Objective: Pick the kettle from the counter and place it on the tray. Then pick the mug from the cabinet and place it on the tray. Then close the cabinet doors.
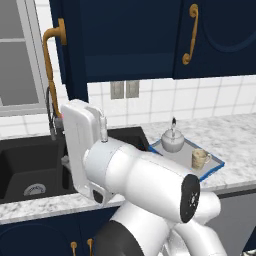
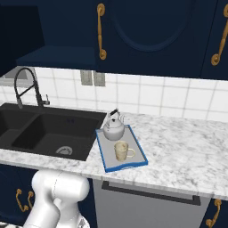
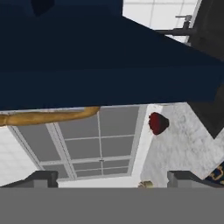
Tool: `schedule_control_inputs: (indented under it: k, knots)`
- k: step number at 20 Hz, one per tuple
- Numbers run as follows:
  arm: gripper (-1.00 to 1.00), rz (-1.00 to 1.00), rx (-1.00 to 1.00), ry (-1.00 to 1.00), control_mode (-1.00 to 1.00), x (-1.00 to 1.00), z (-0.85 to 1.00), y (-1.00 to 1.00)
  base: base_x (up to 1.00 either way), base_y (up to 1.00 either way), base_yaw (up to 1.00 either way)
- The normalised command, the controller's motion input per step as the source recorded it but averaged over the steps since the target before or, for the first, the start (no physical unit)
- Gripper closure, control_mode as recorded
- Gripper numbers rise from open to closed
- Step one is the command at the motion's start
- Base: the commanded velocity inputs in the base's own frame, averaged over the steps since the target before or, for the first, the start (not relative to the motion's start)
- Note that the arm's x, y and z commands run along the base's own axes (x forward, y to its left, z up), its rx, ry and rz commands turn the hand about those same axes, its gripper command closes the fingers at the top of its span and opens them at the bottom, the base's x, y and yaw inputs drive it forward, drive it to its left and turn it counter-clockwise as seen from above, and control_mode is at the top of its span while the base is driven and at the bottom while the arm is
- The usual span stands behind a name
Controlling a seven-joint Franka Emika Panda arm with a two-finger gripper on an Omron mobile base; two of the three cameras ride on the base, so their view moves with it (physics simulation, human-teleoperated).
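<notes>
The silvery kettle [image 1: 172, 140] [image 2: 113, 129] and the cream mug [image 1: 200, 159] [image 2: 121, 150] both stand on the blue-rimmed tray [image 1: 216, 162] [image 2: 133, 163] on the marble counter [image 2: 187, 151]. The navy cabinet [image 2: 58, 58] has its left door [image 1: 70, 50] [image 3: 100, 65] swung out, and the right door [image 2: 147, 31] is flat shut. My gripper [image 3: 113, 179] is open, its tips wide apart with nothing between them. It sits just under the open door's edge, close to the brass handle [image 3: 48, 116] [image 1: 50, 55]. In the left base view my white hand [image 1: 82, 150] points toward that door.
The black double sink [image 2: 49, 129] with its dark faucet [image 2: 26, 87] lies left of the tray. A window [image 3: 98, 140] [image 1: 17, 55] is behind the open door. A small red object [image 3: 157, 123] sits on the counter near the window. Lower navy cabinets [image 2: 13, 196] run below.
</notes>
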Motion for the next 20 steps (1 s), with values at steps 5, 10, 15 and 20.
schedule_control_inputs:
  k: [5,10,15,20]
  knots:
    - [-1.00,0.00,0.01,0.00,-1.00,0.46,0.09,0.26,0.00,0.00,0.00]
    - [-1.00,-0.01,0.00,0.00,-1.00,0.32,0.00,0.29,0.00,0.00,0.00]
    - [-1.00,-0.09,0.00,0.00,-1.00,0.59,0.00,0.01,0.00,0.00,0.00]
    - [-1.00,-0.11,0.00,0.01,-1.00,0.45,0.00,-0.17,0.00,0.00,0.00]
